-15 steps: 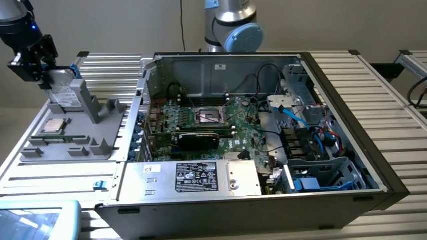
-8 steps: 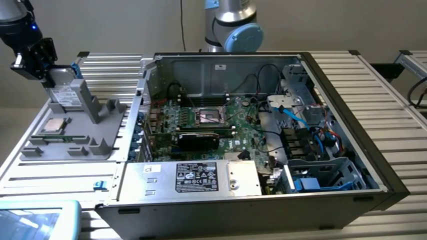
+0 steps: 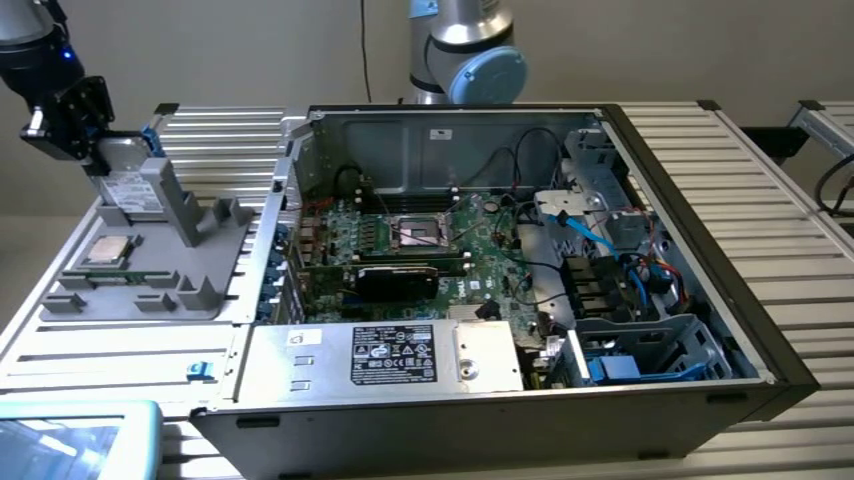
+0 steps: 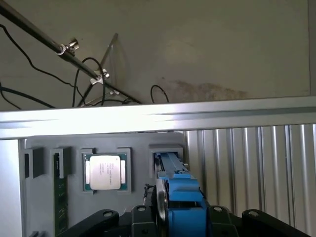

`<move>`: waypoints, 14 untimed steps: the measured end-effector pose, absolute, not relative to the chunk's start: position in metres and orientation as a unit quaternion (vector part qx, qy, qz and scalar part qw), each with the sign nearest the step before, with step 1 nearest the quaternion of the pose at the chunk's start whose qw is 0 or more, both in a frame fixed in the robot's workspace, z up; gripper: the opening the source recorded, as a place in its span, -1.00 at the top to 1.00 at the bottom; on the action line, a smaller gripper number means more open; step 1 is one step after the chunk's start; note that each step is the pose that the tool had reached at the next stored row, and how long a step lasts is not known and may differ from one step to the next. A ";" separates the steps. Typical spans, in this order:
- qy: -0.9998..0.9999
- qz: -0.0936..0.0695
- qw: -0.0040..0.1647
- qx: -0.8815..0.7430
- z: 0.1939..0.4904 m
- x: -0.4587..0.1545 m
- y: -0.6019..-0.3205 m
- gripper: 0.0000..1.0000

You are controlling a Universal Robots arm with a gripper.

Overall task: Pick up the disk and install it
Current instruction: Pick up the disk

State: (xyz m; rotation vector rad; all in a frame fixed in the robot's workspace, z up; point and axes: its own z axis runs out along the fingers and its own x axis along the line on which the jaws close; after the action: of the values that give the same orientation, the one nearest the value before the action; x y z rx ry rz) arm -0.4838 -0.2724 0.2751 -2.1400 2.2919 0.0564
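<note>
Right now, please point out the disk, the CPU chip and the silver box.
disk point(image 3: 130, 192): exterior view, white label
CPU chip point(image 4: 105, 171): wrist view, lid centre
silver box point(image 3: 394, 355): exterior view, black label

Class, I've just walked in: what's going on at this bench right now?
The robot's end effector is at the disk, which stands on edge in a slot of the grey tray, next to the open computer case. The disk is not yet in the case; a CPU chip lies in the same tray.

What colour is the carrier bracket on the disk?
Blue. The bracket shows best in the wrist view, framing the disk.
</note>
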 end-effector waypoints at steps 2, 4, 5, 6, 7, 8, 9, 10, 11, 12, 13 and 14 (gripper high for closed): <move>0.731 0.018 0.003 -0.682 0.275 -0.484 -0.273 0.23; 0.731 0.018 0.003 -0.682 0.276 -0.484 -0.273 0.23; 0.731 0.018 0.003 -0.682 0.277 -0.484 -0.273 0.23; 0.731 0.018 0.003 -0.682 0.278 -0.484 -0.273 0.23; 0.731 0.018 0.003 -0.682 0.278 -0.484 -0.273 0.23; 0.731 0.018 0.003 -0.682 0.278 -0.484 -0.273 0.23; 0.731 0.018 0.003 -0.682 0.279 -0.484 -0.273 0.23; 0.731 0.018 0.003 -0.682 0.280 -0.484 -0.273 0.23; 0.731 0.018 0.003 -0.682 0.280 -0.484 -0.273 0.23; 0.731 0.017 0.003 -0.682 0.279 -0.484 -0.273 0.23; 0.731 0.017 0.003 -0.682 0.279 -0.484 -0.273 0.23; 0.731 0.017 0.003 -0.682 0.279 -0.484 -0.273 0.23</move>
State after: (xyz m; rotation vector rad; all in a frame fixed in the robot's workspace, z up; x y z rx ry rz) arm -0.4837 -0.2733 0.2795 -2.1392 2.2910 0.0546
